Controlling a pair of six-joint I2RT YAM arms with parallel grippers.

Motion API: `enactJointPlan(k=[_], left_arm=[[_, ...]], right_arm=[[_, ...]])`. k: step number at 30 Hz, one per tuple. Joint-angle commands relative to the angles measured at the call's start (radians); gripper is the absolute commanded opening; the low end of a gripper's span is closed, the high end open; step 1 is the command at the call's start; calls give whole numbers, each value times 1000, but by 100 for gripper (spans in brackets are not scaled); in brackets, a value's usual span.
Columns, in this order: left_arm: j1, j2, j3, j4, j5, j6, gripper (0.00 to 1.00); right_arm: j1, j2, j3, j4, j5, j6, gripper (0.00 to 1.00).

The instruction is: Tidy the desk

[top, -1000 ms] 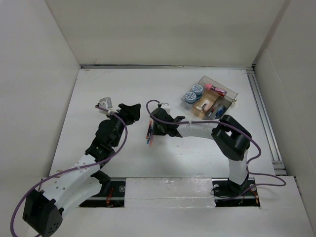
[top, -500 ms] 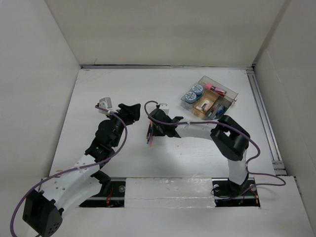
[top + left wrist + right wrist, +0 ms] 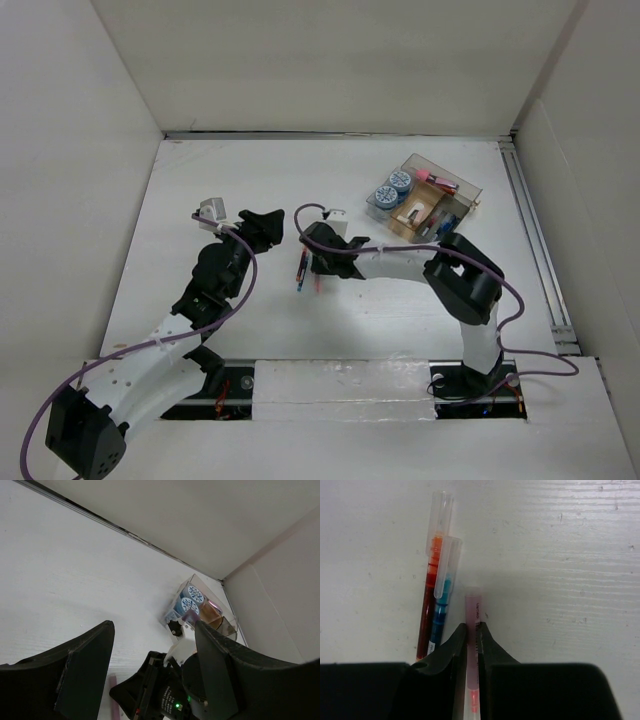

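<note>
On the white desk (image 3: pixel 200 170) three pens lie side by side: an orange one (image 3: pixel 431 595), a blue one (image 3: pixel 442 605) and a pink one (image 3: pixel 473 612). My right gripper (image 3: pixel 472 630) is shut on the pink pen, low at the desk surface; in the top view it (image 3: pixel 308 265) sits over the pens (image 3: pixel 301 272) at mid-desk. My left gripper (image 3: pixel 262 228) is open and empty, hovering just left of the right wrist; in its own view the jaws (image 3: pixel 150 670) stand wide apart around the sight of the right wrist.
A small clear compartmented tray (image 3: pixel 425 200) stands at the back right, holding two blue round items (image 3: pixel 392 188), a pink item and small bits; it also shows in the left wrist view (image 3: pixel 200 610). A metal rail (image 3: pixel 535 240) runs along the right edge. Pale walls enclose the desk.
My right gripper has shifted very slightly over the pens. The left arm has not moved.
</note>
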Motion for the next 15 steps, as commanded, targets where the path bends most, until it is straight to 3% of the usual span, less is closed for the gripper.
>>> enactJointPlan(k=[1,7,15], left_arm=[[-2,-14,-3,35,-14,13,62],[-2,-5,-3,40,-1,11,62],[-2,-7,-2,38,5,10,62]], right_arm=[[-11,-62,-68,3,59,31,3],[-229,-292,-217,94,11,48,0],[-649,-507,-378,229,30,119,1]])
